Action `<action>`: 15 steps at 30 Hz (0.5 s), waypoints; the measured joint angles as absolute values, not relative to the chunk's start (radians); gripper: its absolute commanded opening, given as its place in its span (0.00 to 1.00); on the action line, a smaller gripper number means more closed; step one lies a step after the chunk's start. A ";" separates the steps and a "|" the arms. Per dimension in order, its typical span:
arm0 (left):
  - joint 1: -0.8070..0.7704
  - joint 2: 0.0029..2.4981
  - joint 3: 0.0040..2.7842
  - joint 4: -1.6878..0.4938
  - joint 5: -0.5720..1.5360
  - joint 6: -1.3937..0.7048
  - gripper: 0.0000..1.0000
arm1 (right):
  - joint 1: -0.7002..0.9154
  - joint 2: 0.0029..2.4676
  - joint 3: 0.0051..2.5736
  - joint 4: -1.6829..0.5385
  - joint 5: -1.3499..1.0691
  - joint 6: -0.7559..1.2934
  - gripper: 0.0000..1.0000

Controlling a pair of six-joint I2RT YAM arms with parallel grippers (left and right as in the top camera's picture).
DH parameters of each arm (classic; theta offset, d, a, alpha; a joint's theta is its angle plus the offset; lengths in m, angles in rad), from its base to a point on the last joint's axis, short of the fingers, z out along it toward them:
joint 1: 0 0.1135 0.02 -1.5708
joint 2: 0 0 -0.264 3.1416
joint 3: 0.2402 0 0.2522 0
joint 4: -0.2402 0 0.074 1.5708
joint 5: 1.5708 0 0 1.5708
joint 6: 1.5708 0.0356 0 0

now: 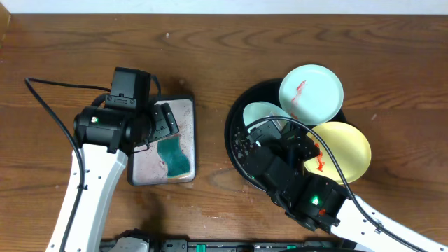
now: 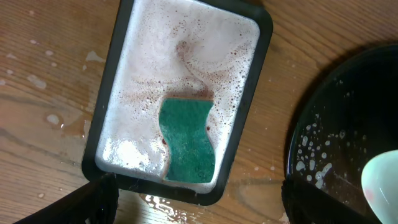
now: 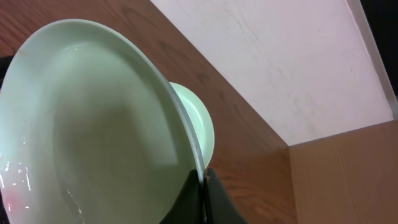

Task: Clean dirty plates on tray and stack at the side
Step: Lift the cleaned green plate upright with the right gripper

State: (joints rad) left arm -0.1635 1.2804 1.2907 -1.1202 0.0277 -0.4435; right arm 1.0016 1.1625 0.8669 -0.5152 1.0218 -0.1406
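Left claw (image 2: 198, 202): spread wide, holding nothing; its two fingers (image 2: 93, 200) show only as dark tips in the bottom corners of its wrist view.
Below the left claw: a small tray (image 2: 186, 56) of foamy, brownish water sits right under it, the near rim between the fingers.
Sponge (image 2: 186, 144): green and wavy-edged, lying in the small tray at the end nearest the left claw, touching neither finger.
Beside the left claw: water drops lie on the wooden table (image 1: 210, 42) around the small tray.
Right claw (image 3: 200, 182): pressed together on the rim of a pale plate (image 3: 93, 124), the edge caught between its fingertips.
Pale plate: its wet, shiny hollow fills the space left of the right claw; from overhead it sits over the black tray (image 1: 231, 143), half hidden under the claw. Whether it is lifted off the tray cannot be told.
Beyond the right claw: a second pale plate (image 1: 311, 91) with a red smear, lying across the far rim of the black tray.
To the outer side of the right claw: a yellow plate (image 1: 344, 150) with a red smear near the claw, overhanging the black tray's edge.
Black tray: under the right claw, speckled with white foam, well apart from the small tray.
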 measured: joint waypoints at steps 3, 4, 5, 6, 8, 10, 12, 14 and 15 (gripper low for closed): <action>-0.163 1.280 1.291 -1.120 0.028 -0.443 0.84 | 1.002 1.163 0.867 -0.516 1.022 -0.144 0.01; -0.163 1.280 1.291 -1.120 0.028 -0.443 0.84 | 1.002 1.163 0.867 -0.516 1.022 -0.160 0.01; -0.164 1.280 1.291 -1.120 0.028 -0.443 0.84 | 1.002 1.163 0.867 -0.514 1.022 -0.180 0.01; -0.164 1.280 1.291 -1.120 0.028 -0.443 0.84 | 1.002 1.163 0.867 -0.511 1.022 -0.199 0.01; -0.163 1.280 1.291 -1.120 0.028 -0.443 0.84 | 1.004 1.163 0.867 -0.502 1.024 -0.239 0.01; -0.164 1.280 1.291 -1.120 0.028 -0.443 0.84 | 1.016 1.163 0.867 -0.500 1.041 -0.262 0.01; -0.164 1.280 1.291 -1.120 0.028 -0.443 0.84 | 1.047 1.163 0.867 -0.498 1.079 -0.282 0.01; -0.163 1.280 1.291 -1.120 0.028 -0.443 0.84 | 1.074 1.163 0.867 -0.497 1.118 -0.294 0.01; -0.164 1.280 1.291 -1.120 0.028 -0.443 0.84 | 1.084 1.163 0.867 -0.497 1.131 -0.298 0.01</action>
State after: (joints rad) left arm -0.1638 1.2804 1.2907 -1.1202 0.0277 -0.4435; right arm 1.0836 1.1625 0.8669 -0.4973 1.1305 -0.2977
